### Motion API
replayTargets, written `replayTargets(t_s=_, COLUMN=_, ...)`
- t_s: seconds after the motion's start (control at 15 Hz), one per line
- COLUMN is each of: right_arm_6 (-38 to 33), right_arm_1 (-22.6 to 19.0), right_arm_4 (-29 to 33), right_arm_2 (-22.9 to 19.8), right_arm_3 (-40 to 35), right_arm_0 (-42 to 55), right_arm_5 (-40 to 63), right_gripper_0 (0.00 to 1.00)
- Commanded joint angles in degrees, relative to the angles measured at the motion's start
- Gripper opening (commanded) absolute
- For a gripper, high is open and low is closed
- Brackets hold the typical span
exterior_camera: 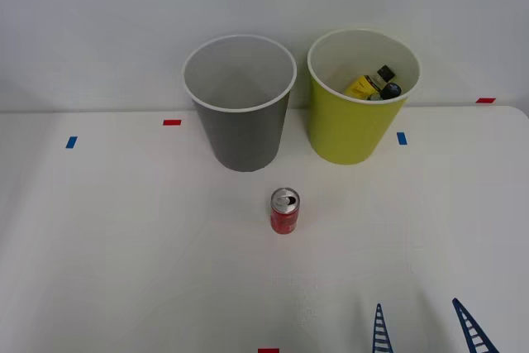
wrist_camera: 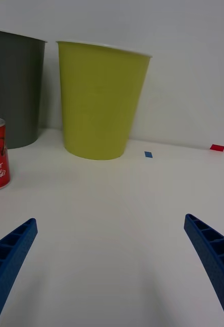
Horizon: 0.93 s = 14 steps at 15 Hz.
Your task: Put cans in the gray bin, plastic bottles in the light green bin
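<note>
On the white counter (exterior_camera: 124, 245), a blue tape mark (exterior_camera: 71, 142) and a red tape mark (exterior_camera: 172, 122) lie toward the robot's left. Next comes the gray bin (exterior_camera: 241, 113), upright against the back wall. Just in front of it, a little to its right and apart from it, the red can (exterior_camera: 284, 211) stands upright, its silver top showing an opening. Beside the gray bin stands the light green bin (exterior_camera: 357, 101); inside it lie a bottle with a yellow label (exterior_camera: 364, 85) and what seems to be a second, dark-capped one (exterior_camera: 389, 89). Nearest the robot, at the right, the right claw (exterior_camera: 426, 330) is spread wide and empty, well apart from the can.
</note>
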Motion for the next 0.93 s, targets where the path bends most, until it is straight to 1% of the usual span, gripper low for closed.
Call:
replayTargets(t_s=0.07, right_arm_6=0.00, right_arm_1=0.00, right_arm_4=0.00, right_arm_2=0.00, right_arm_3=0.00, right_arm_0=0.00, right_arm_5=0.00, right_gripper_0=1.00)
replayTargets(t_s=0.93, right_arm_6=0.00, right_arm_1=0.00, right_arm_4=0.00, right_arm_2=0.00, right_arm_3=0.00, right_arm_0=0.00, right_arm_5=0.00, right_gripper_0=1.00)
